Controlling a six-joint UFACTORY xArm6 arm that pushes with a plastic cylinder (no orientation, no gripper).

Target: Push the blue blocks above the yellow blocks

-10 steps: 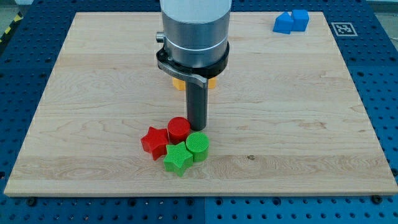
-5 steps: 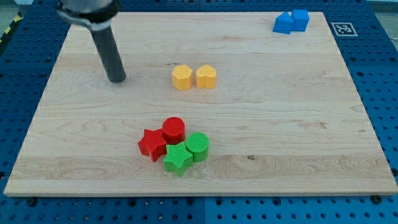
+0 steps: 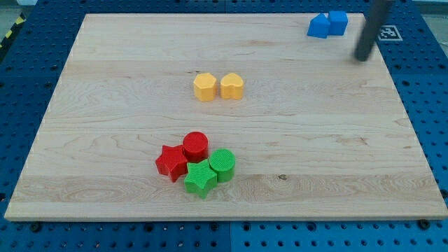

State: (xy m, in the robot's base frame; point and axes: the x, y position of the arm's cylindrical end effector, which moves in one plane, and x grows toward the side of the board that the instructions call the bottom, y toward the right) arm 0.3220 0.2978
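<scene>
Two blue blocks sit touching at the board's top right corner: a blue triangle on the left and a blue cube [image 3: 338, 22]. Two yellow blocks sit side by side a little left of the board's middle: a yellow hexagon [image 3: 204, 87] and a yellow heart-like block [image 3: 232, 86]. My tip [image 3: 362, 59] stands at the right of the board, just right of and below the blue blocks, a short gap away from them and far from the yellow ones.
A cluster lies at the lower middle: a red star [image 3: 171, 162], a red cylinder [image 3: 195, 146], a green star [image 3: 200, 178] and a green cylinder [image 3: 223, 165]. A black-and-white marker [image 3: 386, 32] sits at the board's [image 3: 105, 112] top right corner.
My tip went from the red cylinder to the board's upper left, then across to the right beside the blue blocks. The red blocks shifted slightly left at first; nothing else moved.
</scene>
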